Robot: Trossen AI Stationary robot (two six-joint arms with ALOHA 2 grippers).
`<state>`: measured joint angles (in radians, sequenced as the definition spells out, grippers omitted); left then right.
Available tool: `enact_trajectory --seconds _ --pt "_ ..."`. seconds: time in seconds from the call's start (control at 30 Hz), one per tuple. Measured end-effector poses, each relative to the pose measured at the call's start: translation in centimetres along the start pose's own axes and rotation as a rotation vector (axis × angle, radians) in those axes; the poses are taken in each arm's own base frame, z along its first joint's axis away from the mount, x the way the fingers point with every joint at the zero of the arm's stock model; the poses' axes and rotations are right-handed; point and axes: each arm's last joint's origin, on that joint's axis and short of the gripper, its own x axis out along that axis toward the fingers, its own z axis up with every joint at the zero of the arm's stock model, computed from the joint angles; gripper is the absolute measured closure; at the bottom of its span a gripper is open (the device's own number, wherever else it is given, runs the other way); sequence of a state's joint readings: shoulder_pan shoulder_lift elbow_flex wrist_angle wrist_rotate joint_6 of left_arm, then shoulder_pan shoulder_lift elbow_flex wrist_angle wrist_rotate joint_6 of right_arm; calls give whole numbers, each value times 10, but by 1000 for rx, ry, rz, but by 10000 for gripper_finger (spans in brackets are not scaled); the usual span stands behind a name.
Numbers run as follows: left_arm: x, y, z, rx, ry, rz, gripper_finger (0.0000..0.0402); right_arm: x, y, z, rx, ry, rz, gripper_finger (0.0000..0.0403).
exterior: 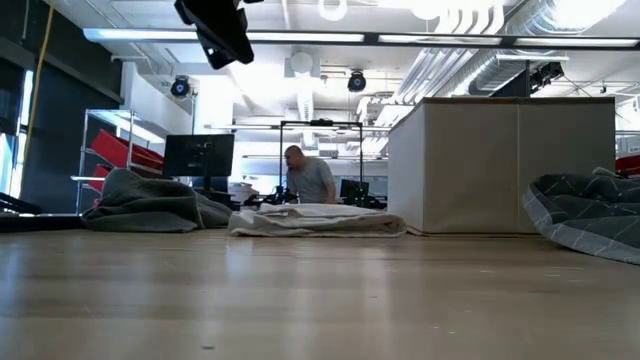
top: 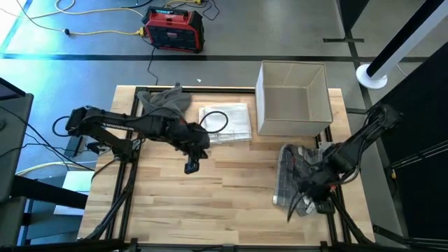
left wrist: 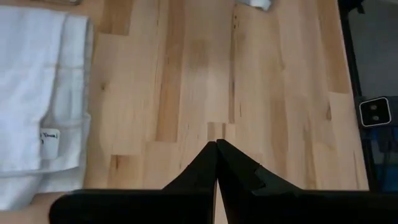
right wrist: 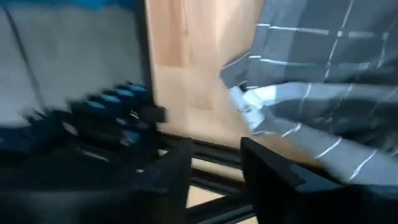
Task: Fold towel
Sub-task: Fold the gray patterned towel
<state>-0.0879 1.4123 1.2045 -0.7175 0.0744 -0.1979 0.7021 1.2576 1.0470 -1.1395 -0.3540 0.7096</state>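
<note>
From above: left gripper [top: 192, 166] held over bare wood near the middle of the table [top: 231, 203], just in front of a folded white towel [top: 227, 123] with a dark cable loop [top: 214, 122] lying on it. Behind that, a crumpled grey cloth [top: 165, 100] at the far edge. To the right, an open beige box [top: 294, 98]. Right gripper [top: 308, 197] down at the near right corner, over a grey checked towel [top: 292, 175] heaped there.

From table height: white towel [exterior: 318, 220] lay flat in mid-distance, grey cloth [exterior: 150, 203] to its left, box [exterior: 500, 165] to its right, checked towel [exterior: 590, 220] bunched at the far right. Left gripper [exterior: 225, 35] hung high above the wood. A person [exterior: 306, 178] sat far behind.

From the left wrist: fingers [left wrist: 239, 171] pressed together, nothing between them, above bare boards beside the white towel [left wrist: 37, 99].

From the right wrist: fingers [right wrist: 273, 180] spread apart, empty, close to the checked towel [right wrist: 323, 93] at the table's edge.
</note>
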Motion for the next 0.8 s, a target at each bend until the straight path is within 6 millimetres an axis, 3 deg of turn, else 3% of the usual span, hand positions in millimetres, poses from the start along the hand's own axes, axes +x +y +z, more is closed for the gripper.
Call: enact_trajectory --seconds 0.27,0.53,0.67,0.8 --pt "5 -6 -2 -19 21 -7 402 36 -2 19 -237 78 -188 211" --pt "6 -8 -2 -38 24 -11 402 72 3 27 -347 236 -224 212" --pt "6 -8 -2 -39 25 -10 402 84 3 29 -335 288 -228 249" --pt "6 -8 -2 -38 24 -7 402 86 2 30 -300 294 -231 346"
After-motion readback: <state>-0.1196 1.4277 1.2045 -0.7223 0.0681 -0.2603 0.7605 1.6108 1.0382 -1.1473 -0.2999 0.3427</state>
